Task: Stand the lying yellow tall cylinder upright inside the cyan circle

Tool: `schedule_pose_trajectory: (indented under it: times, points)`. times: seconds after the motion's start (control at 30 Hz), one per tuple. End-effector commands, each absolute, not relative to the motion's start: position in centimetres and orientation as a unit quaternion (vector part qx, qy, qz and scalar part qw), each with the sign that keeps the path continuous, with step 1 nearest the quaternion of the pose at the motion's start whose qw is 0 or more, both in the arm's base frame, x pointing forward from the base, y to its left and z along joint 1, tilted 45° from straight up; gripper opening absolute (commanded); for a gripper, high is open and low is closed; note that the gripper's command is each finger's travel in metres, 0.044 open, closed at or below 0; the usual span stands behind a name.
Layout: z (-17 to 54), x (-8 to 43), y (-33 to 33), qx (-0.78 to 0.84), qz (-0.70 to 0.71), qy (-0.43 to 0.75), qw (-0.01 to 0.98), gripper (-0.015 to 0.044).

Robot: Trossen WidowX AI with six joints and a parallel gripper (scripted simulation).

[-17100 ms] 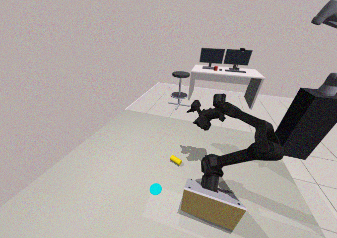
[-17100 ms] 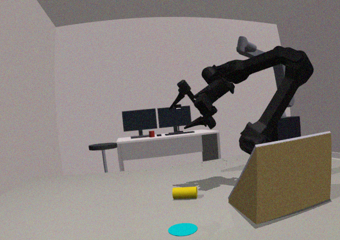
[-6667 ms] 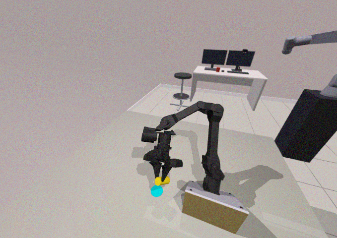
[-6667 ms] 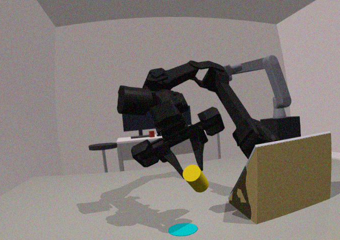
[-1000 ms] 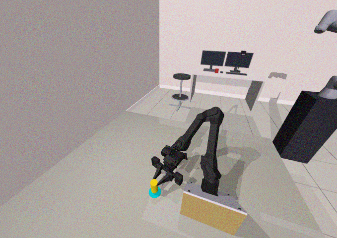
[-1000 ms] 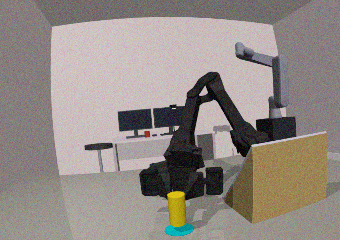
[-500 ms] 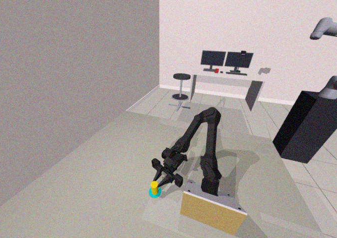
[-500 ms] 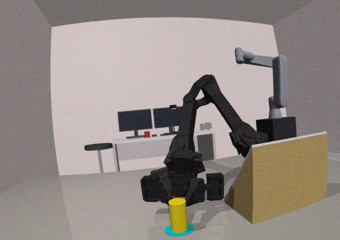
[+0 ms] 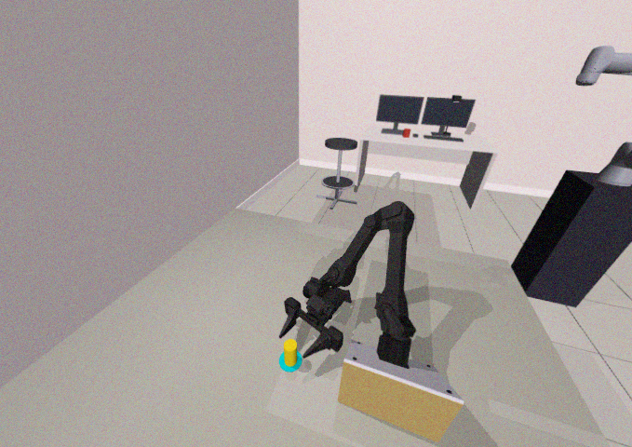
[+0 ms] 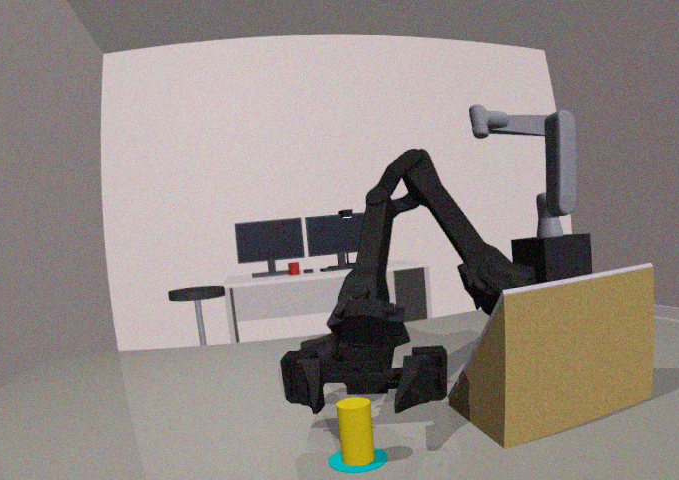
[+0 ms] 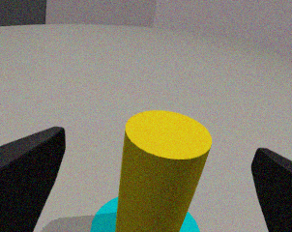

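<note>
The yellow tall cylinder (image 9: 290,353) (image 10: 355,433) (image 11: 161,179) stands upright on the cyan circle (image 9: 283,363) (image 10: 379,457) (image 11: 102,219), whose rim shows around its base. My gripper (image 9: 292,346) (image 10: 356,411) (image 11: 162,150) is wide open. In the wrist view its fingers are at the left and right, with a gap on either side of the cylinder, touching neither side. In the exterior view the fingertips are near the height of the cylinder's top, behind it. The lower part of the cylinder is cut off in the wrist view.
The arm's wedge-shaped base block (image 9: 397,398) (image 10: 578,362) is to the right of the cylinder. Farther back are a desk with two monitors (image 9: 399,109) (image 10: 269,240), a stool (image 9: 341,143) (image 10: 196,293) and a grey arm on a black pedestal (image 9: 580,242) (image 10: 552,257).
</note>
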State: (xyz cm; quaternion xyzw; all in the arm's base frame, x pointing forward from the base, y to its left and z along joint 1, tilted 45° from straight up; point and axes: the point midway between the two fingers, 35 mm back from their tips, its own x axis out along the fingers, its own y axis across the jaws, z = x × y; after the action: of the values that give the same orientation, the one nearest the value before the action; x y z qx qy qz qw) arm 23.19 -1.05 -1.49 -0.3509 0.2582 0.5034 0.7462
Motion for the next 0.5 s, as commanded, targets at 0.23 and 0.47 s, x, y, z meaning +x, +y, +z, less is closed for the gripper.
schedule_pose_trajectory:
  times: [0.23, 0.47]
  points:
    - [1.8, 23.8, 2.1, -0.347, 0.499, 0.258, 0.751, 0.04]
    - [4.5, 23.6, 4.9, -0.338, 0.497, 0.253, 0.758, 0.04]
